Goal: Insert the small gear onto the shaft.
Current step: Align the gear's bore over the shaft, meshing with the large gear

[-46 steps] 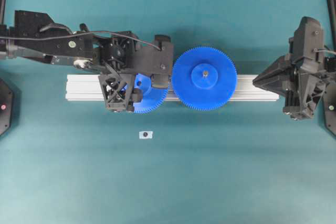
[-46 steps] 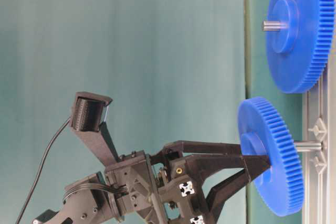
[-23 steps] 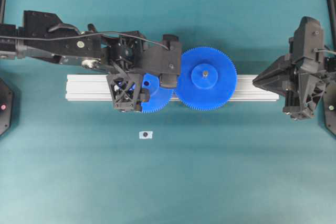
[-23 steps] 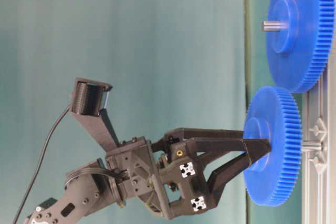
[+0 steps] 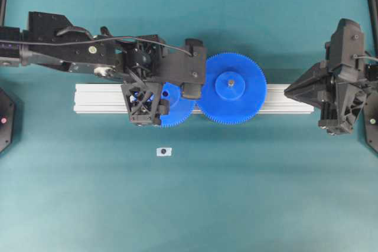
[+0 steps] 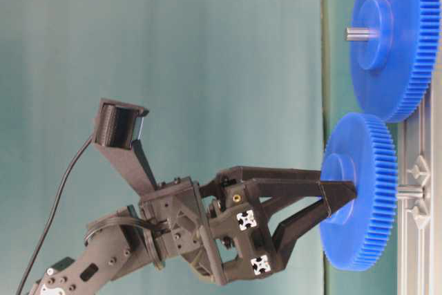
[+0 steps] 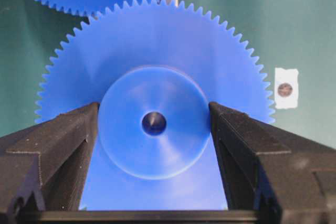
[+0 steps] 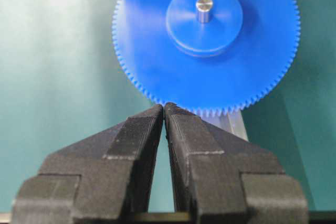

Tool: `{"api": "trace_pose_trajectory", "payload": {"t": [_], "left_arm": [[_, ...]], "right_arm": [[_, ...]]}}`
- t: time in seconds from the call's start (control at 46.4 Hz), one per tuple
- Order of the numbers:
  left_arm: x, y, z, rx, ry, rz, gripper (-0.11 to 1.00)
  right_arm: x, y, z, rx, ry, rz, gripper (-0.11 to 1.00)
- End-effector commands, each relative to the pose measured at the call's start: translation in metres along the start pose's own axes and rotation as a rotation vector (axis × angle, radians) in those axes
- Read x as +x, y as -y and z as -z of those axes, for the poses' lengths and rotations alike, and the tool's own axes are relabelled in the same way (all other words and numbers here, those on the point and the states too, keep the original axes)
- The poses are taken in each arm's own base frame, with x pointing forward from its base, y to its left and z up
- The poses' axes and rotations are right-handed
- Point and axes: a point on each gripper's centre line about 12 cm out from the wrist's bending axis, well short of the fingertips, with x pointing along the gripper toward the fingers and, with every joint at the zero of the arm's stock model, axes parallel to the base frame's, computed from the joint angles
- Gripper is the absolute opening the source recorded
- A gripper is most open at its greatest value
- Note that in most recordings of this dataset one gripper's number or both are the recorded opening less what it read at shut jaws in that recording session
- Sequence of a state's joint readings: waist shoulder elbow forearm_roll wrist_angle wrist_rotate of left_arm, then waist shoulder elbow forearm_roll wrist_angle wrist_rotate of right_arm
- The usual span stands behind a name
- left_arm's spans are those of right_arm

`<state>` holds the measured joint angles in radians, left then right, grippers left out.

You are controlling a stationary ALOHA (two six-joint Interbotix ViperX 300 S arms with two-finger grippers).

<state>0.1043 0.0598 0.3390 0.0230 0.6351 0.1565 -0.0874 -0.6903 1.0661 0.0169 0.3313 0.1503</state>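
The small gear (image 7: 157,45) is blue, and my left gripper (image 7: 154,107) is shut on its raised hub (image 7: 126,129), one finger (image 7: 63,135) on each side. In the table-level view the small gear (image 6: 360,191) sits low over the rail. A short piece of the grey shaft (image 6: 409,191) shows between gear and rail. No pin tip shows in the centre hole (image 7: 154,123). From overhead the left gripper (image 5: 155,103) hides most of the small gear (image 5: 177,110). My right gripper (image 8: 164,107) is shut and empty at the rail's right end.
The larger blue gear (image 5: 231,88) sits on its own pin on the ribbed aluminium rail (image 5: 97,98); its teeth meet the small gear's. A small white label (image 5: 163,151) lies on the teal table in front of the rail.
My left gripper carried the small gear rightwards against the larger gear. In the last half second it has hardly moved. The right arm stayed still.
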Motion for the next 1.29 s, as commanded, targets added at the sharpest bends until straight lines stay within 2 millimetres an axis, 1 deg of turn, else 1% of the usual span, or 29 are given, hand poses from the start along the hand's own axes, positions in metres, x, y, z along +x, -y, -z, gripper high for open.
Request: {"api": "trace_pose_trajectory", "payload": {"t": [0.0, 0.129, 0.409, 0.711, 0.991, 1.271], "left_arm": [[-0.009, -0.005, -0.017, 0.004, 0.058, -0.015, 0.71], [-0.005, -0.005, -0.016, 0.002, 0.049, -0.013, 0.71], [-0.008, -0.004, -0.012, 0.002, 0.019, -0.008, 0.71], [-0.018, -0.004, -0.013, 0.000, 0.035, -0.011, 0.71], [-0.018, -0.004, -0.013, -0.001, 0.032, -0.011, 0.71], [-0.016, -0.003, -0.007, -0.006, 0.001, -0.005, 0.71]], "right_arm": [[-0.001, 0.000, -0.004, 0.009, 0.018, -0.002, 0.22], [-0.001, 0.000, -0.004, 0.009, 0.018, -0.002, 0.22], [-0.001, -0.001, -0.004, 0.008, 0.018, -0.003, 0.22], [-0.001, 0.000, -0.004, 0.009, 0.018, -0.002, 0.22], [-0.001, -0.001, -0.004, 0.008, 0.018, -0.003, 0.22], [-0.001, -0.001, -0.005, 0.010, 0.023, -0.003, 0.22]]}}
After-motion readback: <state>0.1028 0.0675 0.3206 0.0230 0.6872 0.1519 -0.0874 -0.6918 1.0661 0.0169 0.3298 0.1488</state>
